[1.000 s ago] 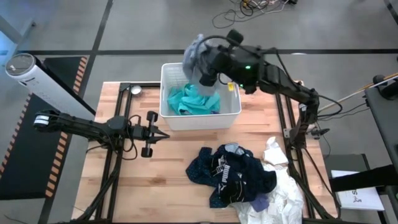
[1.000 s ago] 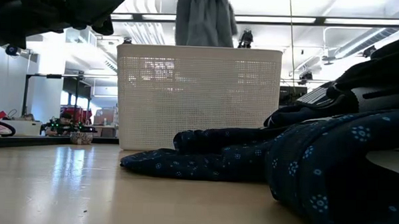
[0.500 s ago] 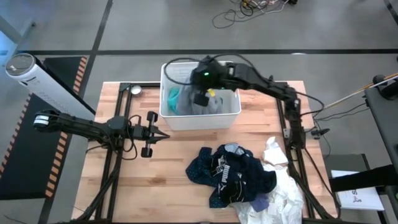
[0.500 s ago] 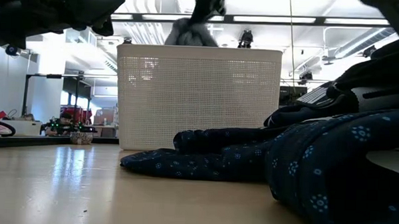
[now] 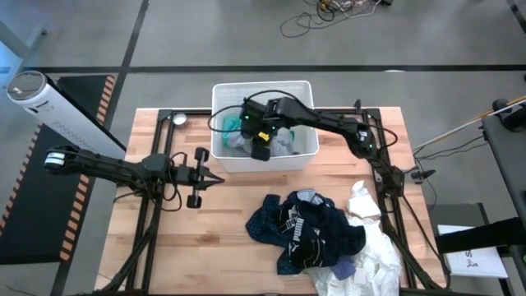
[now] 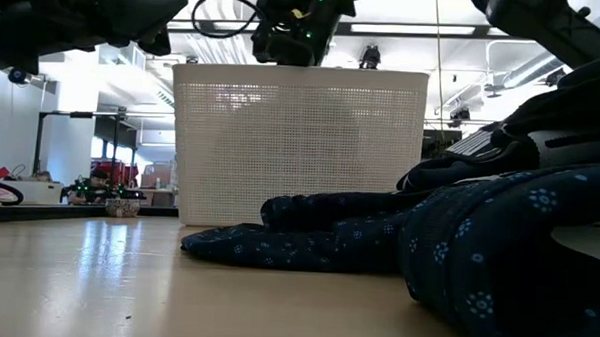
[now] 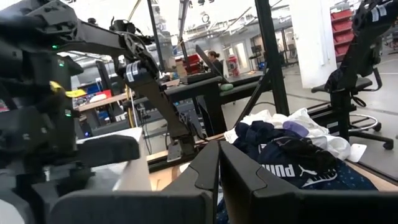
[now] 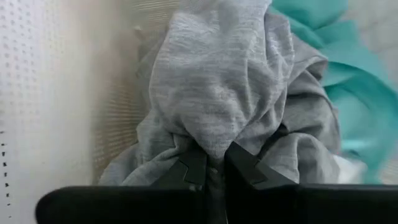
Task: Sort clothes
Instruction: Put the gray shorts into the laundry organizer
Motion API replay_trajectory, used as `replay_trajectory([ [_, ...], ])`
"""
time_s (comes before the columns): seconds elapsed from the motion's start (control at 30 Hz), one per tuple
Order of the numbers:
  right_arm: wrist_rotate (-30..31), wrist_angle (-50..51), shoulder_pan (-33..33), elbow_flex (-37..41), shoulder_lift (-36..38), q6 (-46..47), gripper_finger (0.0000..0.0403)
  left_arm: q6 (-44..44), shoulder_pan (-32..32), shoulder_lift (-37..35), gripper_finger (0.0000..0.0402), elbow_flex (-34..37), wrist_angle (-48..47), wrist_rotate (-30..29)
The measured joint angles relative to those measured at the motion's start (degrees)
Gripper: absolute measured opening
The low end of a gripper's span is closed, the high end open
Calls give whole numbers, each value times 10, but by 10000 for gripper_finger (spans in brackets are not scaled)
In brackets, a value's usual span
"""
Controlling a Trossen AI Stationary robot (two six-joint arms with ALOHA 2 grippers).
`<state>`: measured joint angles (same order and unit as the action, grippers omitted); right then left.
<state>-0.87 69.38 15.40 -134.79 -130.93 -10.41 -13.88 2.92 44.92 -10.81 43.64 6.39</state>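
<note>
Grey garment (image 8: 224, 99) looks soft, light and limp; inside the basket (image 5: 306, 150) the right claw (image 8: 211, 167) pinches one bunched fold of it. Any fold would serve for a hold, I judge. The left claw (image 5: 215, 178), pressed together and empty, waits beside the basket.

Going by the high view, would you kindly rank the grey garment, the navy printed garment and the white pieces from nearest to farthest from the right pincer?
1. Grey garment: in the basket, clamped by the right pincer.
2. Navy printed garment: on the table, in front of the basket.
3. White pieces: at the table's front right corner.
</note>
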Motion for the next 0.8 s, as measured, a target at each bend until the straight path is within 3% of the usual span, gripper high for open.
replay_trajectory([
  [0.13, -23, -10, -1, 1, -2, 12, 9, 0, 0, 0, 0, 0, 0, 0],
  [0.3, 2, -20, 1, 3, 11, 27, 21, 0, 0, 0, 0, 0, 0, 0],
  [0.67, 84, -23, 0, 0, 66, 2, 157, 2, 0, 0, 0, 0, 1, 0],
  [0.8, 103, -13, 2, -1, 97, -54, 191, 2, 0, 0, 0, 0, 0, 0],
])
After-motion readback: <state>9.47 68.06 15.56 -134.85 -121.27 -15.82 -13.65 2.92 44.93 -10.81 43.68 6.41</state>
